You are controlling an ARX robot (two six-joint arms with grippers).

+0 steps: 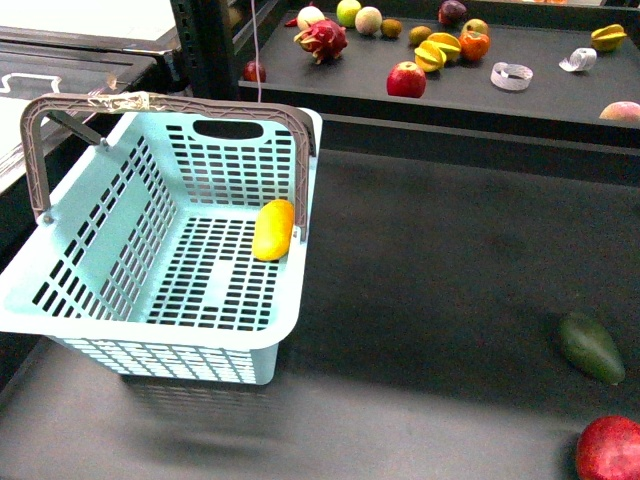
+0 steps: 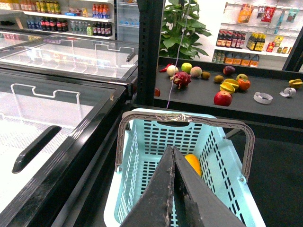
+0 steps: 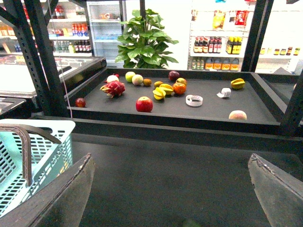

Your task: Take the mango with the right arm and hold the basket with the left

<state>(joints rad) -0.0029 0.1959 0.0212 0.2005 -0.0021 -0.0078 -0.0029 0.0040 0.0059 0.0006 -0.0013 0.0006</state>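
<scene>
Inside basket (image 1: 120, 250), mango (image 1: 273, 229) lengthwise front-to-back; left hand (image 2: 173, 156) seemingly closed, right hand (image 3: 173, 189) open.

Basket (image 1: 120, 250): pale blue moulded plastic, slotted, faintly glossy, with grey-brown plastic handles. Mango (image 1: 273, 229): smooth yellow skin, soft sheen. Surface (image 1: 450, 260): dark, matt. Left end effector (image 2: 173, 189): black fingers, matt and rough-edged.

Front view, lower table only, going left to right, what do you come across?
Basket → mango lying inside it by its right wall → dark green pointed fruit → red fruit at the bottom right corner.
</scene>
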